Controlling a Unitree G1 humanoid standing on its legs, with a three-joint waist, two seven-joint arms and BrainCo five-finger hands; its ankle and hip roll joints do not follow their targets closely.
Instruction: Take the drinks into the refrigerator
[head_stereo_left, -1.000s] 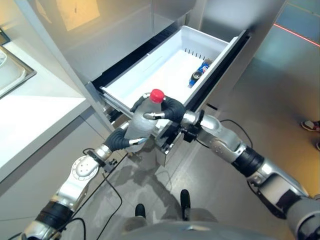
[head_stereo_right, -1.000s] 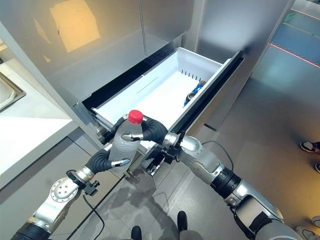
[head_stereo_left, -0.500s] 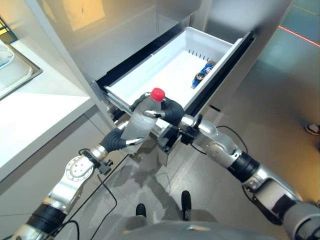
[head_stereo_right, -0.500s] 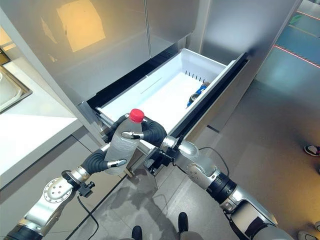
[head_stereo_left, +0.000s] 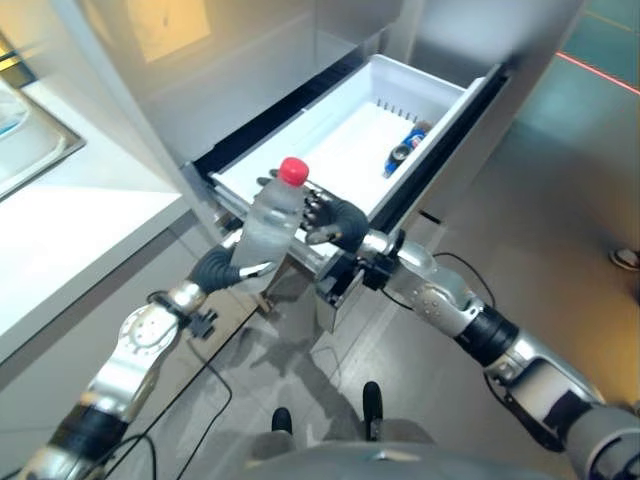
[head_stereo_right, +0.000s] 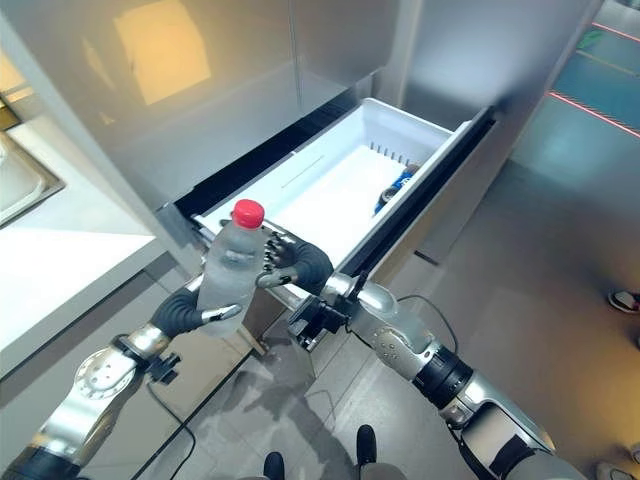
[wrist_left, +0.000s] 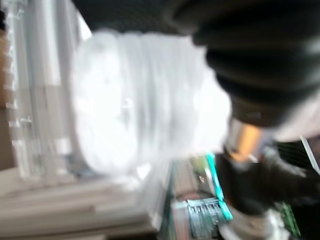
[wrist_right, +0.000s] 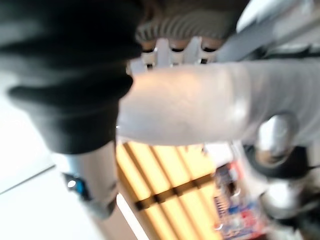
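Two robot hands meet at the front of a pulled-out white drawer (head_stereo_left: 330, 130) — the bottom drawer of a tall grey refrigerator (head_stereo_right: 300, 60). The left hand (head_stereo_left: 222, 268) has its fingers curled round the lower part of a clear bottle (head_stereo_left: 268, 220) with a red cap (head_stereo_left: 292, 171). The bottle stands nearly upright, tipped a little, and it is up in the air just at the near front corner of the drawer, not inside it. In the left wrist view the bottle (wrist_left: 140, 100) looks like a big pale blur close to the hand's dark cover.

The right hand (head_stereo_right: 290, 262) is just beside the bottle, on its right. Its fingers are spread out and loose, and they do not wrap round anything.

One more drink — a small blue bottle (head_stereo_left: 402, 147) — lies on its side deep in the drawer, near the far right wall. A pale counter (head_stereo_left: 60, 230) is on the left, next to the refrigerator. The floor (head_stereo_right: 530, 280) is grey, and a person's shoe (head_stereo_right: 623, 299) shows at the far right edge.
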